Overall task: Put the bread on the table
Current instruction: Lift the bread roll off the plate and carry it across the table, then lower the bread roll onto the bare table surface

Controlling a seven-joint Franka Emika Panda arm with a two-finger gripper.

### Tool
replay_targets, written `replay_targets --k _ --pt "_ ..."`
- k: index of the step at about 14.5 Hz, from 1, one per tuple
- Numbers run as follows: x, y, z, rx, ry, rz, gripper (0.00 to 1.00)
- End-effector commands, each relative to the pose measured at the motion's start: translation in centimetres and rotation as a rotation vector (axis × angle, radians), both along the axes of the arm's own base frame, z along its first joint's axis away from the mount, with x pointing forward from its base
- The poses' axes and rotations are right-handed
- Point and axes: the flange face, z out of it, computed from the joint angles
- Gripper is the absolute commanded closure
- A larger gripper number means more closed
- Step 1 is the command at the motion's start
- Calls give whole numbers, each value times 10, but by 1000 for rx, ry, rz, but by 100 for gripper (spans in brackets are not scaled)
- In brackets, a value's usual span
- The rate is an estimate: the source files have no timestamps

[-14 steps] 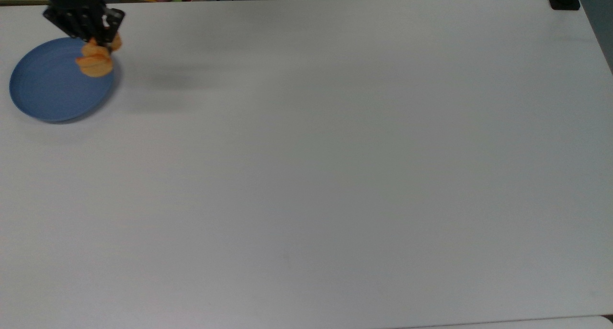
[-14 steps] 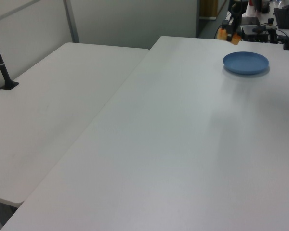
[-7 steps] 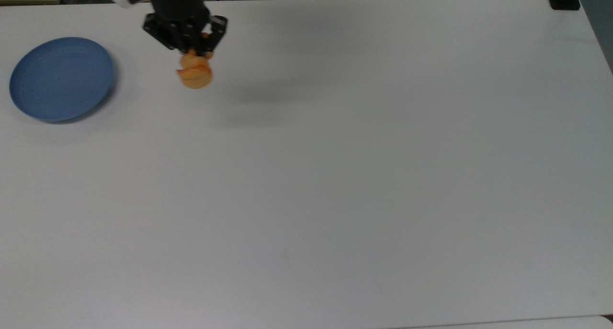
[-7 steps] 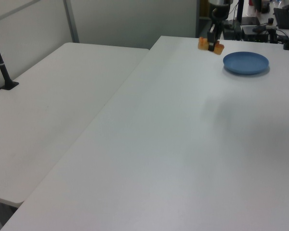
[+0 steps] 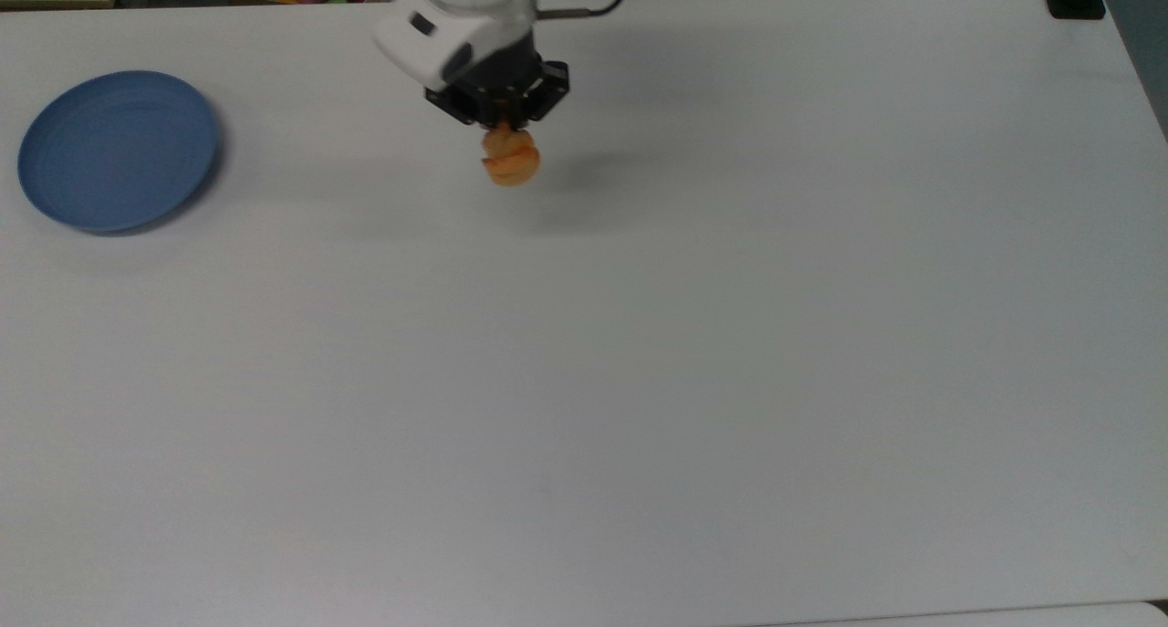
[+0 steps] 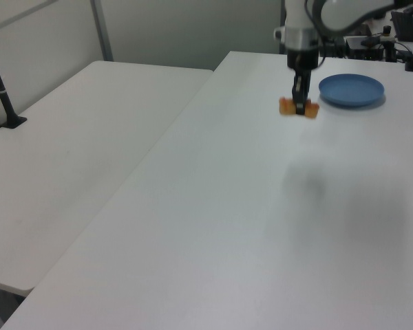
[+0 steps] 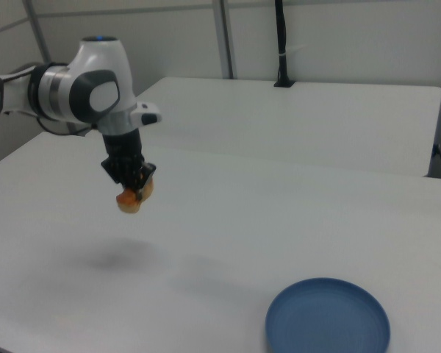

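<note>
Carried clear of the blue plate (image 5: 119, 151) since a second ago, the bread (image 5: 511, 160) now hangs above the white worktop (image 5: 639, 353), well apart from the plate. The end effector (image 5: 504, 130) grips the lumpy, golden-orange loaf, streaked paler.

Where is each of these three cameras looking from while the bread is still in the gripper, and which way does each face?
Top view: overhead, looking down on the table; gripper holds the bread, plate at the top view's left.
Left view: low at one table end, facing along it to arm and plate at the far end.
Right view: opposite end, plate nearest, arm behind it.
All three share gripper, bread and plate.
</note>
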Motion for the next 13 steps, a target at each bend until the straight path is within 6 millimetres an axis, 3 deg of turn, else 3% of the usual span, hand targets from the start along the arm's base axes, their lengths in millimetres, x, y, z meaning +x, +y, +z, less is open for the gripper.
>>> replay_targets --k 1,4,6,11,13 --pt "-7 35 -58 -69 25 -6 100" --pt "-9 57 -111 -125 -2 -29 100" --pt "-9 61 -124 -129 17 -32 96" --pt "-8 63 -134 -133 27 -62 46" --pt "-8 63 -135 -150 21 -87 31"
